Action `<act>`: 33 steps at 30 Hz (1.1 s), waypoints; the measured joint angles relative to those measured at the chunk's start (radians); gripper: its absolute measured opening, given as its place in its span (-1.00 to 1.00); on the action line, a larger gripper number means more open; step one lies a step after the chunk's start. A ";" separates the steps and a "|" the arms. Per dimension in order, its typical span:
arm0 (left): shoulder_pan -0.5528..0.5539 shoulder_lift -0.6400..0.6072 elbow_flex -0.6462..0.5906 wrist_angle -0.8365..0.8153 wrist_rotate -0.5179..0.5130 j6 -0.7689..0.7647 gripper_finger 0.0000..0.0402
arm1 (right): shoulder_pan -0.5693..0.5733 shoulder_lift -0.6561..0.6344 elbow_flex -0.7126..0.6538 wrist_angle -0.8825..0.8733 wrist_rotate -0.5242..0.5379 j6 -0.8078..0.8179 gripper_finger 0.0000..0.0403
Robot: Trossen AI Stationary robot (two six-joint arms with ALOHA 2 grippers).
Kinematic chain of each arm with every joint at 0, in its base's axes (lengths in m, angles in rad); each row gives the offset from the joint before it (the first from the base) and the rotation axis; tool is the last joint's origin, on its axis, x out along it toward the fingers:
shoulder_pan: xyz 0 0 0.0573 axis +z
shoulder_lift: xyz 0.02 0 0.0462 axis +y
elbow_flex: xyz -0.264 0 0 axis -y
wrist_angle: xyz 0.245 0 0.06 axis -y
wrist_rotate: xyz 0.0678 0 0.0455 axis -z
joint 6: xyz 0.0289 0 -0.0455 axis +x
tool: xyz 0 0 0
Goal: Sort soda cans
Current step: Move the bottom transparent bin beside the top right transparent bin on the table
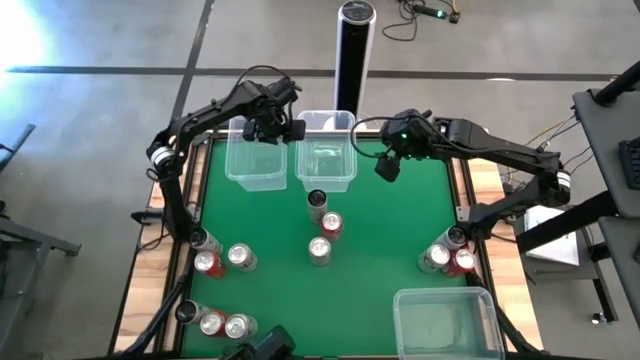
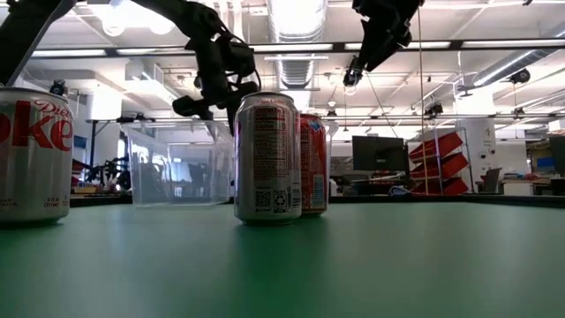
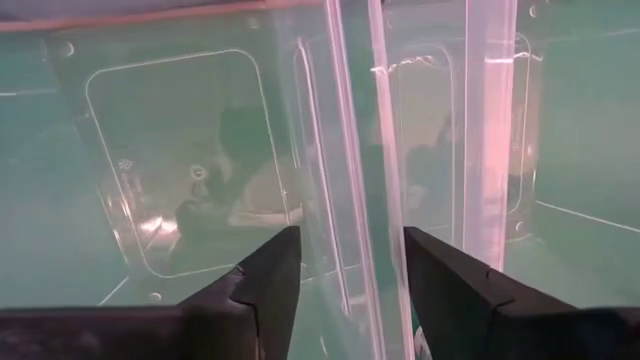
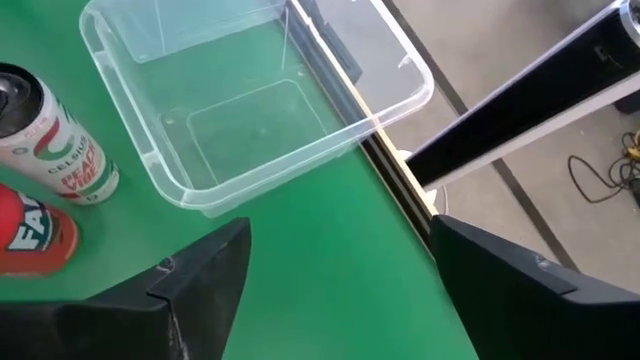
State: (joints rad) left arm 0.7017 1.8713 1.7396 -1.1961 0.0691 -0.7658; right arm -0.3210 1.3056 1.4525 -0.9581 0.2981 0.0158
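Note:
Soda cans stand upright on the green table [image 1: 400,215]: three in the middle [image 1: 319,250], three at the left edge [image 1: 208,263], three at the near left [image 1: 212,322] and three at the right edge [image 1: 434,258]. My left gripper [image 1: 270,128] hangs open above the right wall of the far left clear tub [image 1: 255,160]. In the left wrist view that tub's wall [image 3: 340,200] shows between the open fingers of the left gripper [image 3: 350,285]. My right gripper [image 1: 388,162] hovers open, right of the middle tub [image 1: 325,155], with nothing in it [image 4: 340,270].
A third clear tub [image 1: 445,320] sits at the near right corner. A tall black post [image 1: 352,50] stands behind the far edge. Wooden rails [image 1: 150,260] border the table. Bare green lies between the middle cans and the right cluster.

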 joint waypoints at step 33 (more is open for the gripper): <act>-0.120 -0.017 0.271 -0.220 -0.026 0.244 -0.20 | 0.062 -0.044 0.000 -0.180 0.071 0.243 0.53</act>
State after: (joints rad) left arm 0.5820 1.8542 2.0103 -1.4165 0.0433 -0.5216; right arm -0.2588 1.2614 1.4525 -1.1379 0.3687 0.2590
